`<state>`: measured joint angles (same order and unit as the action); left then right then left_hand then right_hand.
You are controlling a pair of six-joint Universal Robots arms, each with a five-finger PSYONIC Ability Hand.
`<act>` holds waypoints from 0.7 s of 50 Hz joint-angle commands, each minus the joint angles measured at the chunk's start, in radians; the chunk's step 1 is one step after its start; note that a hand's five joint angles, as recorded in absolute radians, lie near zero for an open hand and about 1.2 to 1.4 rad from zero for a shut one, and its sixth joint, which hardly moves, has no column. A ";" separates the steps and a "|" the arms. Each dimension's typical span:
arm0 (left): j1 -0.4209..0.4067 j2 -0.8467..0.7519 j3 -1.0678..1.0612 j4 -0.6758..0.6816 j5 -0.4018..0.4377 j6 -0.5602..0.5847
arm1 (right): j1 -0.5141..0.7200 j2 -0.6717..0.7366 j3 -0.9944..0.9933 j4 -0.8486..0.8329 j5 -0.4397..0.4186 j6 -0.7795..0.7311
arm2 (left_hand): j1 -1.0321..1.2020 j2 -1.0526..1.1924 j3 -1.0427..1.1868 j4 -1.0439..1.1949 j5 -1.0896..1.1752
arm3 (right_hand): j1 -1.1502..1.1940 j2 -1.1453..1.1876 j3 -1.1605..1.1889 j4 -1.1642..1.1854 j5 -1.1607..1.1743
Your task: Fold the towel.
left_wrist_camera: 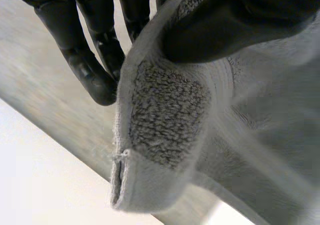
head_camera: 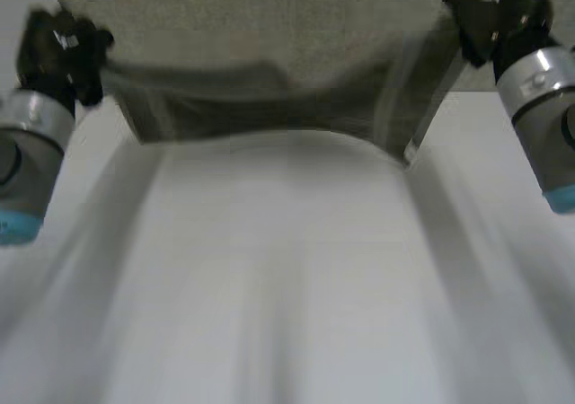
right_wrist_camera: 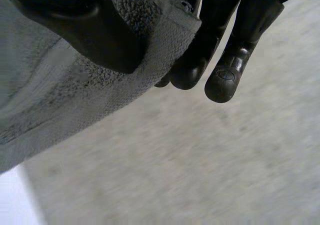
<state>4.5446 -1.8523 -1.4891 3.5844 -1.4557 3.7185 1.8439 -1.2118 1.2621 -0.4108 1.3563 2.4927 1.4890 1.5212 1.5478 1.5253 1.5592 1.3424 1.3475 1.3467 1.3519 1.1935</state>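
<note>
Grey terry-cloth towel (head_camera: 269, 27) hung raised over white table (head_camera: 287, 278). Left hand (head_camera: 63, 49) pinched one corner, thumb against fingers; right hand (head_camera: 490, 13) pinched the other. Fold apparently underway; next, carry both corners across level and lay them square.

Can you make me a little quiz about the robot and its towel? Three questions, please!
1. True or false: the grey towel lies flat on the white table and no hand touches it.
2. What does the left hand pinch between its thumb and fingers? A) a corner of the grey towel B) a cup C) nothing
3. Fill in the gap: the right hand is shut on the ____.

Key:
1. False. Both hands pinch it.
2. A
3. towel
</note>
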 commanded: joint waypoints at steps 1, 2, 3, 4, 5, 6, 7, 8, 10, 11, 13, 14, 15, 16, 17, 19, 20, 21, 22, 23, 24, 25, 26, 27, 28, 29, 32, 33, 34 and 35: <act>0.105 0.083 -0.299 -0.004 0.115 0.014 | -0.009 0.014 0.123 0.298 -0.020 -0.023 | -0.093 -0.125 -0.152 -0.129 -0.337 | 0.054 0.049 0.050 0.044 0.028; 0.105 0.084 -0.300 -0.004 0.115 0.014 | -0.009 0.014 0.123 0.299 -0.020 -0.023 | -0.093 -0.125 -0.152 -0.129 -0.337 | 0.054 0.049 0.050 0.044 0.028; 0.117 0.094 -0.337 -0.006 0.144 0.018 | -0.017 0.009 0.167 0.306 -0.023 -0.037 | -0.093 -0.125 -0.152 -0.129 -0.337 | 0.054 0.049 0.050 0.044 0.028; 0.123 0.100 -0.374 -0.006 0.171 0.035 | -0.029 -0.003 0.213 0.302 -0.023 -0.052 | -0.093 -0.125 -0.152 -0.129 -0.337 | 0.054 0.049 0.050 0.044 0.028; 0.123 0.100 -0.375 -0.006 0.172 0.035 | -0.029 -0.003 0.214 0.302 -0.023 -0.052 | -0.093 -0.125 -0.152 -0.129 -0.337 | 0.054 0.049 0.050 0.044 0.028; 0.132 0.104 -0.410 -0.006 0.190 0.062 | -0.040 -0.018 0.256 0.294 -0.022 -0.067 | -0.093 -0.125 -0.152 -0.129 -0.337 | 0.054 0.049 0.050 0.044 0.028; 0.133 0.104 -0.410 -0.006 0.190 0.063 | -0.040 -0.018 0.257 0.294 -0.022 -0.067 | -0.093 -0.125 -0.152 -0.129 -0.337 | 0.054 0.049 0.050 0.044 0.028; 0.143 0.105 -0.445 -0.006 0.205 0.098 | -0.048 -0.044 0.295 0.290 -0.022 -0.081 | -0.093 -0.125 -0.152 -0.129 -0.337 | 0.054 0.049 0.050 0.044 0.028; 0.152 0.102 -0.476 -0.006 0.216 0.138 | -0.057 -0.066 0.326 0.285 -0.022 -0.094 | -0.093 -0.125 -0.152 -0.129 -0.337 | 0.054 0.049 0.050 0.044 0.028; 0.156 0.096 -0.503 -0.004 0.219 0.179 | -0.067 -0.077 0.353 0.284 -0.023 -0.100 | -0.093 -0.125 -0.152 -0.129 -0.337 | 0.054 0.049 0.050 0.044 0.028; 0.154 0.091 -0.523 -0.004 0.222 0.221 | -0.075 -0.077 0.375 0.282 -0.025 -0.100 | -0.093 -0.125 -0.152 -0.129 -0.337 | 0.054 0.049 0.050 0.044 0.028; 0.152 0.085 -0.537 -0.003 0.224 0.256 | -0.078 -0.077 0.390 0.282 -0.025 -0.100 | -0.093 -0.125 -0.152 -0.129 -0.337 | 0.054 0.049 0.050 0.044 0.028; 0.152 0.085 -0.537 -0.003 0.224 0.256 | -0.078 -0.077 0.390 0.282 -0.025 -0.100 | -0.093 -0.125 -0.152 -0.129 -0.337 | 0.054 0.049 0.050 0.044 0.028; 0.154 0.068 -0.548 -0.001 0.224 0.282 | -0.080 -0.075 0.404 0.280 -0.026 -0.100 | -0.093 -0.125 -0.152 -0.129 -0.337 | 0.054 0.049 0.050 0.044 0.028; 0.152 0.045 -0.551 0.002 0.222 0.297 | -0.080 -0.074 0.414 0.274 -0.025 -0.100 | -0.093 -0.125 -0.152 -0.129 -0.337 | 0.054 0.049 0.050 0.044 0.028; 0.152 0.024 -0.551 0.004 0.221 0.304 | -0.078 -0.074 0.422 0.265 -0.025 -0.100 | -0.142 -0.174 -0.201 -0.178 -0.386 | 0.054 0.049 0.050 0.044 0.028; 0.151 0.010 -0.551 0.002 0.221 0.305 | -0.078 -0.074 0.430 0.257 -0.025 -0.100 | -0.160 -0.192 -0.219 -0.196 -0.404 | 0.054 0.049 0.050 0.044 0.028; 0.151 0.010 -0.551 0.002 0.221 0.305 | -0.078 -0.074 0.430 0.257 -0.025 -0.100 | -0.160 -0.192 -0.219 -0.196 -0.405 | 0.054 0.049 0.050 0.044 0.028; 0.154 0.001 -0.551 0.004 0.219 0.308 | -0.078 -0.072 0.434 0.253 -0.025 -0.101 | -0.195 -0.227 -0.254 -0.231 -0.439 | 0.054 0.049 0.050 0.044 0.028; 0.154 0.001 -0.551 0.004 0.219 0.308 | -0.078 -0.071 0.435 0.251 -0.025 -0.101 | -0.195 -0.227 -0.254 -0.231 -0.440 | 0.054 0.049 0.050 0.044 0.028; 0.156 -0.001 -0.551 0.002 0.218 0.311 | -0.078 -0.071 0.435 0.251 -0.025 -0.101 | -0.239 -0.271 -0.298 -0.275 -0.483 | 0.054 0.049 0.050 0.044 0.028; 0.157 -0.001 -0.553 0.002 0.218 0.311 | -0.078 -0.066 0.435 0.251 -0.023 -0.101 | -0.268 -0.300 -0.327 -0.305 -0.513 | 0.054 0.049 0.050 0.044 0.028; 0.157 -0.001 -0.553 0.002 0.218 0.311 | -0.078 -0.066 0.435 0.251 -0.023 -0.101 | -0.268 -0.301 -0.327 -0.305 -0.513 | 0.054 0.049 0.050 0.044 0.028; 0.157 -0.001 -0.554 0.002 0.218 0.311 | -0.078 -0.060 0.436 0.251 -0.023 -0.101 | -0.292 -0.324 -0.351 -0.328 -0.536 | 0.054 0.049 0.050 0.044 0.028; 0.157 -0.001 -0.559 0.001 0.216 0.311 | -0.078 -0.052 0.435 0.251 -0.023 -0.101 | -0.341 -0.374 -0.400 -0.378 -0.586 | 0.054 0.049 0.050 0.044 0.028; 0.157 -0.001 -0.559 0.001 0.216 0.311 | -0.078 -0.052 0.435 0.251 -0.023 -0.101 | -0.342 -0.374 -0.401 -0.378 -0.587 | 0.054 0.049 0.050 0.044 0.028; 0.156 0.002 -0.573 0.001 0.213 0.311 | -0.078 -0.046 0.436 0.251 -0.022 -0.100 | -0.474 -0.506 -0.533 -0.510 -0.719 | 0.054 0.049 0.050 0.044 0.028; 0.156 0.004 -0.580 0.001 0.213 0.313 | -0.078 -0.046 0.436 0.251 -0.019 -0.100 | -0.486 -0.518 -0.544 -0.522 -0.730 | 0.054 0.049 0.050 0.044 0.028; 0.156 0.007 -0.586 0.001 0.213 0.314 | -0.080 -0.046 0.436 0.251 -0.017 -0.100 | -0.480 -0.512 -0.539 -0.516 -0.725 | 0.054 0.049 0.050 0.044 0.028; 0.156 0.007 -0.586 0.001 0.213 0.314 | -0.080 -0.046 0.436 0.251 -0.017 -0.100 | -0.480 -0.512 -0.539 -0.516 -0.725 | 0.054 0.049 0.050 0.044 0.028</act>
<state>4.7006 -1.8546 -2.0531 3.5858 -1.2401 4.0332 1.7653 -1.2662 1.6996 -0.1607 1.3338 2.3920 1.1623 1.1632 1.1688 1.1647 1.1731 1.3425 1.3513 1.3467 1.3519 1.1935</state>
